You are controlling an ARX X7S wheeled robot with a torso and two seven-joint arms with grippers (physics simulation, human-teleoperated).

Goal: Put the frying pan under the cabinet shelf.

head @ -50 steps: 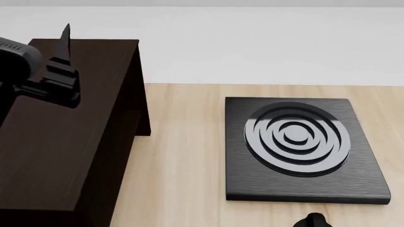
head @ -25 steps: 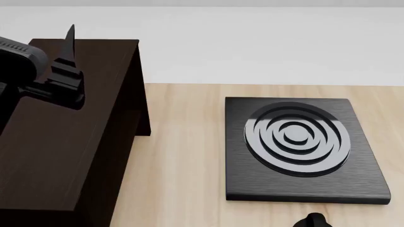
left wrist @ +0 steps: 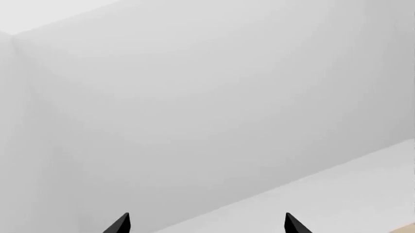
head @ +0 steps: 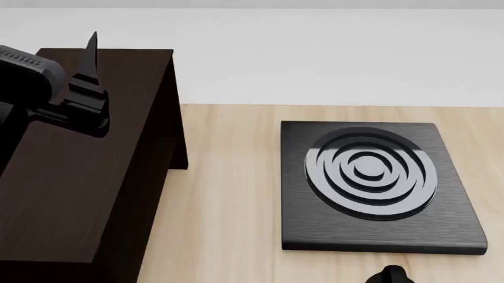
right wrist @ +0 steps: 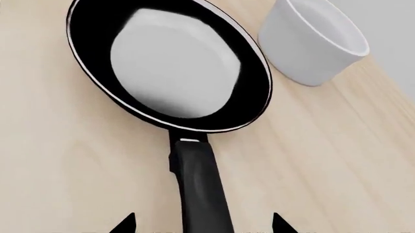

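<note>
The frying pan (right wrist: 170,63), black with a thin shiny rim and a pale inside, lies on the wooden table in the right wrist view. Its long handle (right wrist: 198,184) runs back between the tips of my right gripper (right wrist: 202,225), which is open with a gap on each side of the handle. In the head view the dark brown cabinet shelf (head: 87,177) fills the left, and the pan is out of that view. My left gripper (head: 91,53) hovers over the cabinet's top near its far edge. The left gripper (left wrist: 206,225) is open and holds nothing, facing a white wall.
A white round bowl (right wrist: 312,41) stands close beside the pan's rim. A square black burner plate (head: 370,183) with concentric rings lies on the table right of the cabinet. A small black shape (head: 391,274) pokes in at the head view's bottom edge; I cannot tell what it is.
My left gripper has drifted a little to the right over the cabinet top. The burner plate and the cabinet have not moved.
</note>
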